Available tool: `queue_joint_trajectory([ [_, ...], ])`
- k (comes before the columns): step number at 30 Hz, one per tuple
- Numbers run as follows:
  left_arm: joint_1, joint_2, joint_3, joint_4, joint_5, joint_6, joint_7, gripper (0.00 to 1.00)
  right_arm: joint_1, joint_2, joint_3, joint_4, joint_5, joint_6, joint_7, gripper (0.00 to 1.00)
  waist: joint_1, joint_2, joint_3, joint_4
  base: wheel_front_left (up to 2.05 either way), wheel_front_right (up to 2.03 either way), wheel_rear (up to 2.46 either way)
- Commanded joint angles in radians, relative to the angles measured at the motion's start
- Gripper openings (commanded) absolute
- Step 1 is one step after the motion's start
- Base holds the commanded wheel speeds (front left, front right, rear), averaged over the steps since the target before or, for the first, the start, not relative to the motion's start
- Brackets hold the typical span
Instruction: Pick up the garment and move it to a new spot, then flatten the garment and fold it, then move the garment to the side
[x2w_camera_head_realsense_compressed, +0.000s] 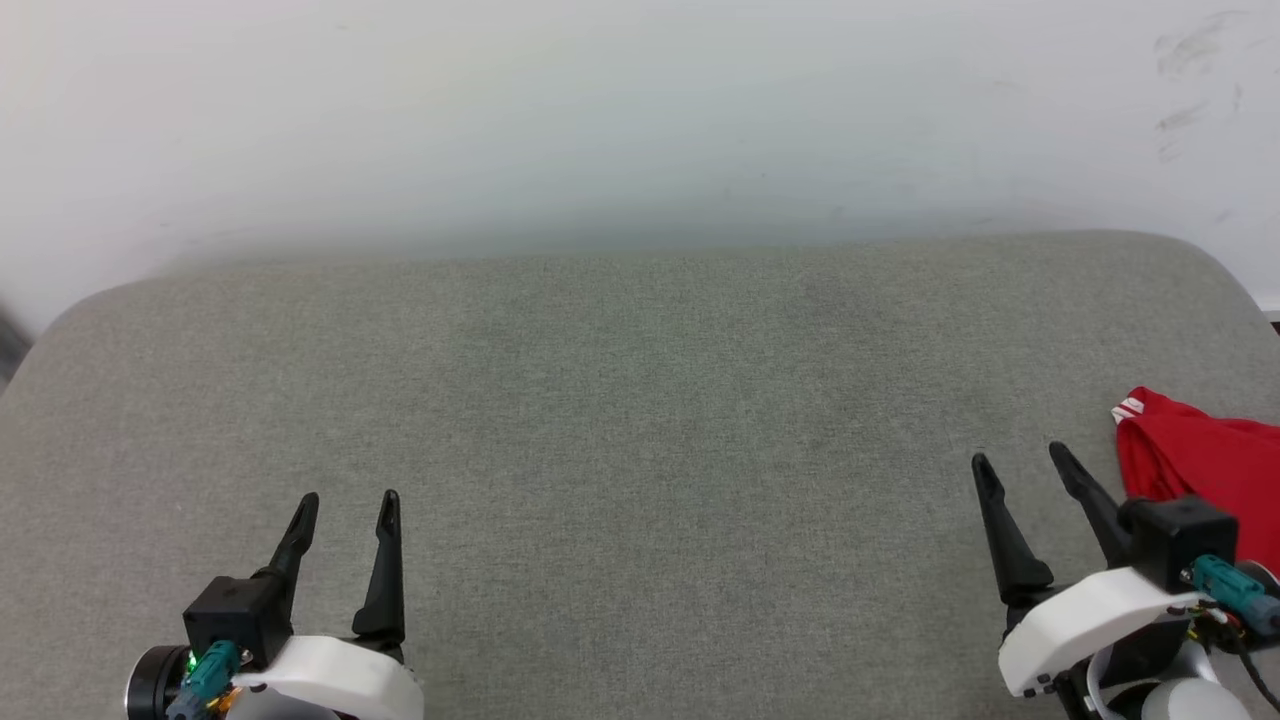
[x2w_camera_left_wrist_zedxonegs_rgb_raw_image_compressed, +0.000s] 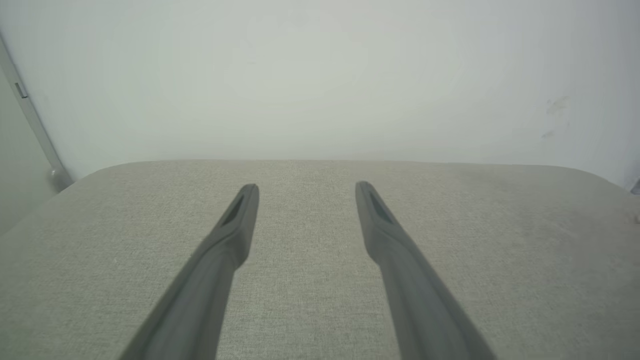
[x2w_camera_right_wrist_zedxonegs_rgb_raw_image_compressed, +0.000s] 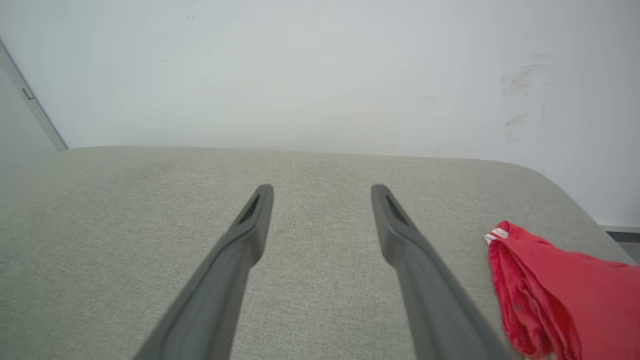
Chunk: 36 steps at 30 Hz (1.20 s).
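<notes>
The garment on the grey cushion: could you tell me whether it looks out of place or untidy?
Yes: the garment lies crumpled at the right edge of the grey cushion, not flat; the wall shows scuffs.

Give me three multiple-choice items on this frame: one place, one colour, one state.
1. Where does the garment lie?
A) at the right edge of the grey cushion
B) at its centre
C) at its left edge

2. What is the garment's main colour?
A) blue
B) red
C) green

3. The right gripper is:
A) shut on the garment
B) shut, empty
C) open, empty

Key:
1 A: it lies bunched by the right edge, beside the right gripper.
2 B: the cloth is red with a bit of white-striped trim.
3 C: its fingers stand apart over bare cushion.
</notes>
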Motion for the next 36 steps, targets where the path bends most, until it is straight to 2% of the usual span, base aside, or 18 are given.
queue_joint_trajectory([
  [1, -0.009, 0.004, 0.008, 0.007, -0.007, -0.017, -0.005, 1.00, 0.029, 0.010, 0.003, -0.023, -0.001, -0.001, 0.005, 1.00, 0.0002, 0.0000, -0.004, 0.000, 0.00, 0.00, 0.00],
  [4, -0.009, 0.006, 0.015, 0.025, -0.015, -0.052, -0.006, 1.00, 0.062, 0.014, 0.006, -0.060, -0.006, -0.001, 0.012, 1.00, 0.0002, 0.0000, -0.011, -0.002, 0.00, 0.00, 0.00],
  [8, 0.007, -0.001, 0.034, 0.048, -0.020, -0.075, -0.007, 1.00, 0.090, 0.024, 0.003, -0.093, -0.014, -0.001, 0.019, 1.00, 0.0002, 0.0000, -0.020, -0.007, 0.00, 0.00, 0.00],
  [26, 0.013, -0.040, 0.089, 0.082, 0.035, -0.103, -0.006, 1.00, 0.062, 0.026, 0.000, -0.077, -0.013, -0.001, 0.000, 1.00, 0.0002, 0.0000, -0.018, -0.003, 0.00, 0.00, 0.00],
  [27, 0.012, -0.046, 0.096, 0.080, 0.028, -0.105, -0.006, 0.00, 0.061, 0.027, 0.002, -0.075, -0.010, -0.001, -0.002, 0.00, 0.0002, 0.0000, -0.018, -0.003, 0.00, 0.00, 0.00],
  [30, 0.011, -0.058, 0.093, 0.092, 0.014, -0.108, 0.006, 0.00, 0.077, 0.028, -0.003, -0.059, 0.001, 0.000, 0.006, 0.00, 0.0002, 0.0000, -0.018, -0.002, 0.00, 0.00, 0.00],
  [36, 0.003, -0.082, 0.126, 0.099, -0.080, -0.132, 0.036, 0.00, 0.065, 0.032, -0.017, -0.040, 0.129, 0.000, 0.020, 0.00, 0.0002, 0.0000, -0.016, 0.000, 0.00, 0.00, 0.00],
])
